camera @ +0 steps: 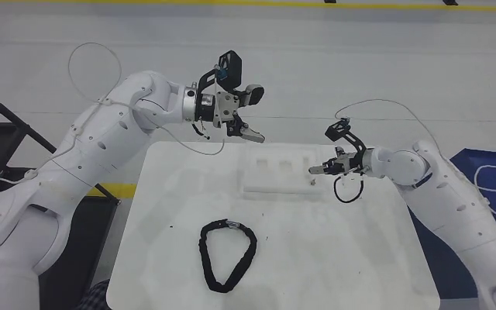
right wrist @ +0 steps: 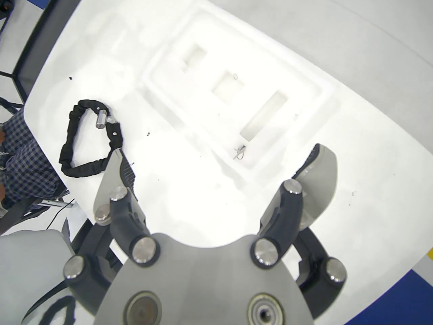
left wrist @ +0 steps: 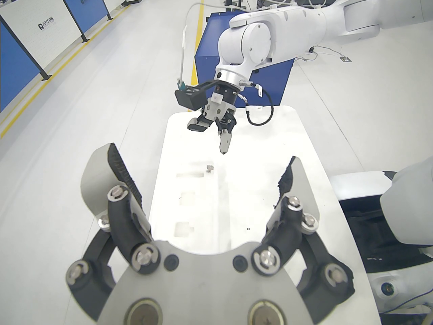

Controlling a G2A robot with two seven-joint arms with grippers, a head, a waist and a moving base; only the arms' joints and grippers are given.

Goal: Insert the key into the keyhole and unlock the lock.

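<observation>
The small metal key (camera: 312,184) (left wrist: 209,168) (right wrist: 239,152) lies on the right end of a white foam tray (camera: 263,188) (right wrist: 189,109) at the table's back. A black fabric-sleeved chain lock (camera: 227,254) (right wrist: 84,143) lies looped near the front, its silver cylinder (right wrist: 100,120) at the top of the loop. My right gripper (camera: 316,169) (left wrist: 216,136) (right wrist: 216,164) hangs open just above and right of the key, holding nothing. My left gripper (camera: 254,115) (left wrist: 203,174) is open and empty, raised above the table's back left edge.
The tray has three shallow pockets (right wrist: 264,114) and a small ring (right wrist: 235,76) by the middle one. The white table (camera: 349,248) is bare around the chain. A blue cabinet (left wrist: 209,35) stands beyond the table's right end.
</observation>
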